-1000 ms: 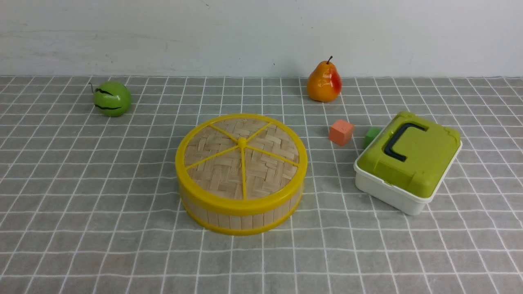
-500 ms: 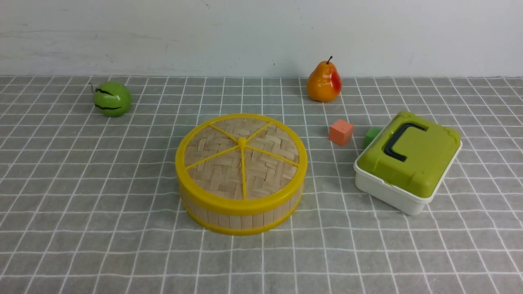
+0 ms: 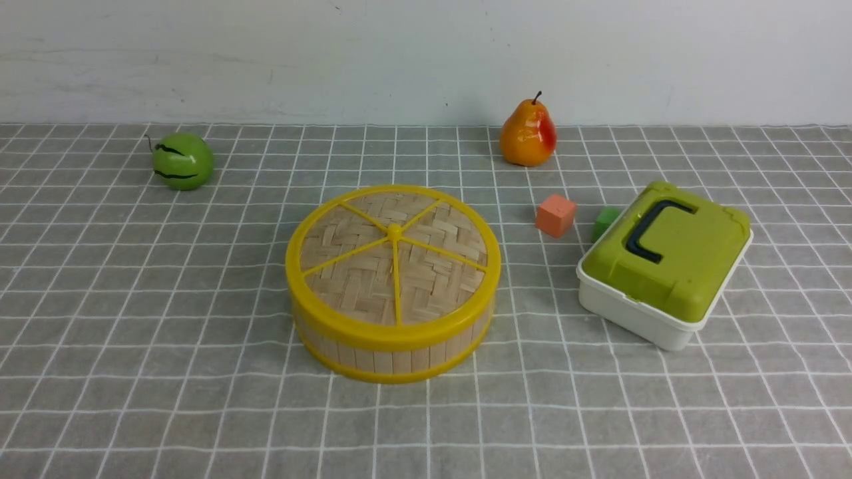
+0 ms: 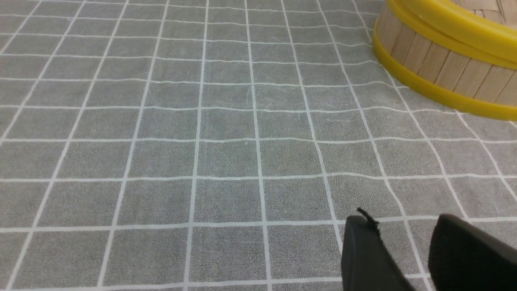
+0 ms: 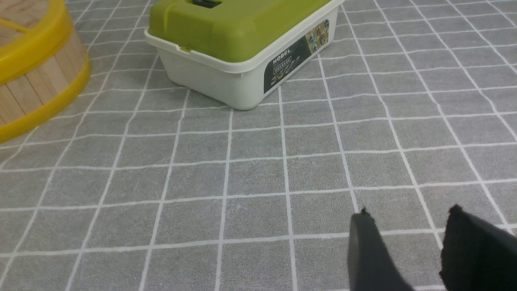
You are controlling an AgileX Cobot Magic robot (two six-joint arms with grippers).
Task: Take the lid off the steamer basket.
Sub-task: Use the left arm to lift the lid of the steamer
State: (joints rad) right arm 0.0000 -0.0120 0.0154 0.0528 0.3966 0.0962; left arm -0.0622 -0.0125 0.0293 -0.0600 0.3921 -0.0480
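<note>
The lid sat closed on the steamer basket at mid-worktop. Left gripper and right gripper stood parted and empty, toward the near edge. Recommended: pinch the centre knob squarely and lift vertically.

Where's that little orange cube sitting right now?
In the front view the orange cube sits on the robot's right, between the steamer basket and a small green cube, nearer the robot than the pear.
</note>
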